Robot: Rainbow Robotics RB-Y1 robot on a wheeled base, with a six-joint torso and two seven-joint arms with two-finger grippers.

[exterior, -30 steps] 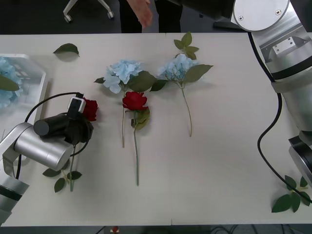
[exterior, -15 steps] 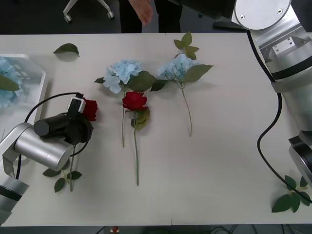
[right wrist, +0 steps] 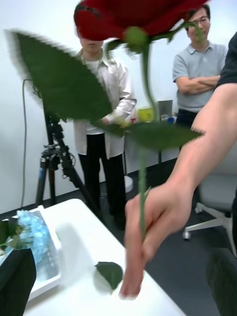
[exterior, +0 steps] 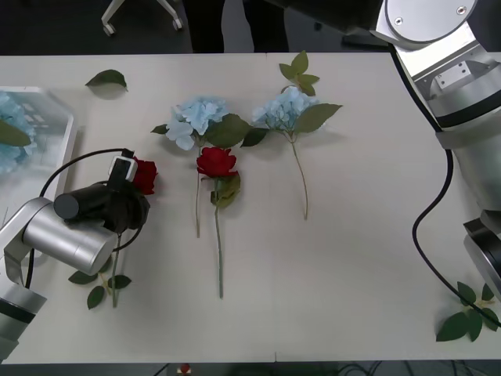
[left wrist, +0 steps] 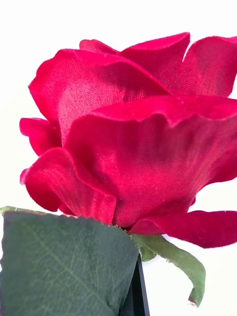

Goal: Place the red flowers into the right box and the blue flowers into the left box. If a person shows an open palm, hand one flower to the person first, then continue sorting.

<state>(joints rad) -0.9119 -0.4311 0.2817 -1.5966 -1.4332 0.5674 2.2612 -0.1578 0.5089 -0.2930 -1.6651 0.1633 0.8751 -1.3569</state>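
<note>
saw one red rose (exterior: pixel 145 174) lying on the table (exterior: pixel 352 235) at the robot's left, bloom pointing away from the robot, thin stem running back under the left arm to a few small leaves. found the left gripper (exterior: pixel 129 182) right at the bloom's base, shut and clamped on the rose. in the left wrist view met the same bloom (left wrist: pixel 133 128) very close, with a broad leaf (left wrist: pixel 64 266) just below.

judged the rose light, its cloth petals soft and easy to crush, its stem thin, stiff enough to carry the head yet likely to swing. thought it best to take hold on the stem just below the bloom, never on the petals or a leaf.

noted a second rose (exterior: pixel 217 162) in the middle of the table, and two blue flowers (exterior: pixel 200 113) (exterior: pixel 282 108) beyond it, well apart from the gripper. at the far left saw the left box (exterior: pixel 66 137) with a blue flower (exterior: pixel 9 117) already inside.

in the right wrist view saw a third rose (right wrist: pixel 128 17) held upright, a person's hand (right wrist: pixel 153 222) closed round its stem. saw the right gripper (right wrist: pixel 118 296) raised off the table, fingers (right wrist: pixel 17 281) spread wide, gripping nothing. judged the hand-over done or nearly done.
</note>
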